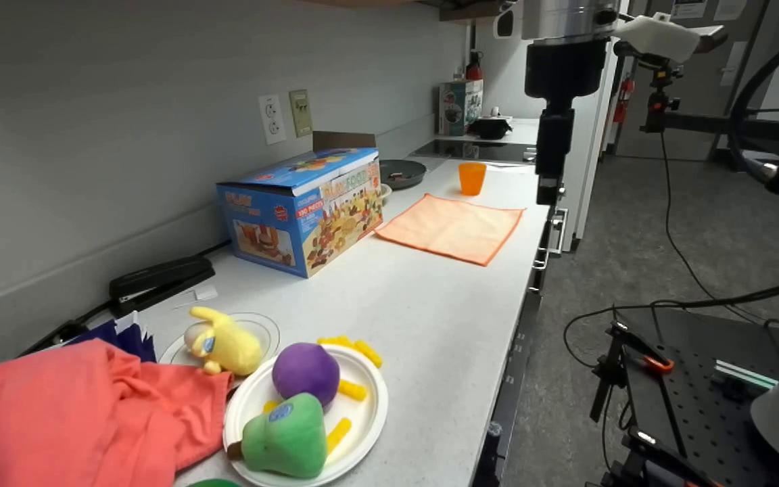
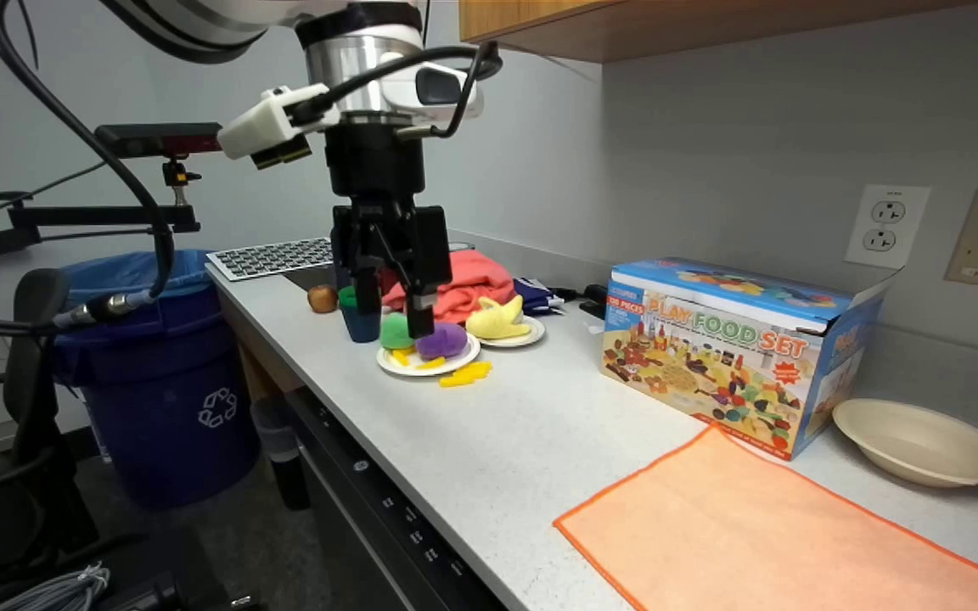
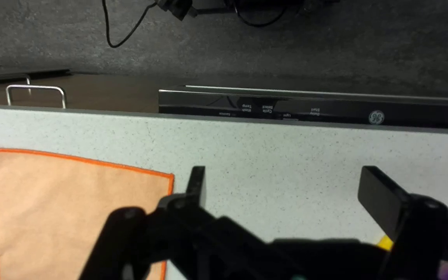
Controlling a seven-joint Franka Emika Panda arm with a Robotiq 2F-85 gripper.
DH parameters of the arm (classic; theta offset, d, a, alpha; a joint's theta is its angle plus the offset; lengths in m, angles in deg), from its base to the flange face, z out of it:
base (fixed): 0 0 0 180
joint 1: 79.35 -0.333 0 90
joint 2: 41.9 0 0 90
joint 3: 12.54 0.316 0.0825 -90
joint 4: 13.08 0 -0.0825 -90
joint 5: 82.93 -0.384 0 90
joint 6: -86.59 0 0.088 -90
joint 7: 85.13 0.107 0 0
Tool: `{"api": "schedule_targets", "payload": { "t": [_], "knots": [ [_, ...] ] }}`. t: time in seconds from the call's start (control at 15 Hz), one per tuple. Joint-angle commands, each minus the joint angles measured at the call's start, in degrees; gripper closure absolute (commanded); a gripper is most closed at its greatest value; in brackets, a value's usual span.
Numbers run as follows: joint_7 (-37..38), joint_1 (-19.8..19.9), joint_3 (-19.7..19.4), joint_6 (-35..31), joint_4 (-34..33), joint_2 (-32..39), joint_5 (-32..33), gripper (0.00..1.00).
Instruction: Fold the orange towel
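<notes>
4 corners of towel: can count only in an exterior view w/ orange cup. Lies flat on worktop, just beside box. Runs off frame in an exterior view w/ bin; cut off & part-hidden by claw in wrist view. See claw spread wide there, gripping nothing; can't judge spread edge-on, w/ orange cup in view.

Beneath the claw a speckled countertop is seen. An orange towel is laid flat on one side of the claw, a paper plate and yellow toy fries are set on the other, with a Play Food Set box wallward.
</notes>
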Motion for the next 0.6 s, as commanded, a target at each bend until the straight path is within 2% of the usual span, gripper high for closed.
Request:
{"api": "schedule_targets", "payload": {
  "t": [0.0,0.2,0.53],
  "knots": [
    [4.57,2.80,-2.76,-3.36,-3.61,5.92,-2.39,0.00],
    [6.95,5.46,-6.12,-6.61,-7.60,11.72,-3.89,0.00],
    [11.33,7.78,-7.51,-11.24,-14.52,20.57,-2.95,0.00]
  ]
}}
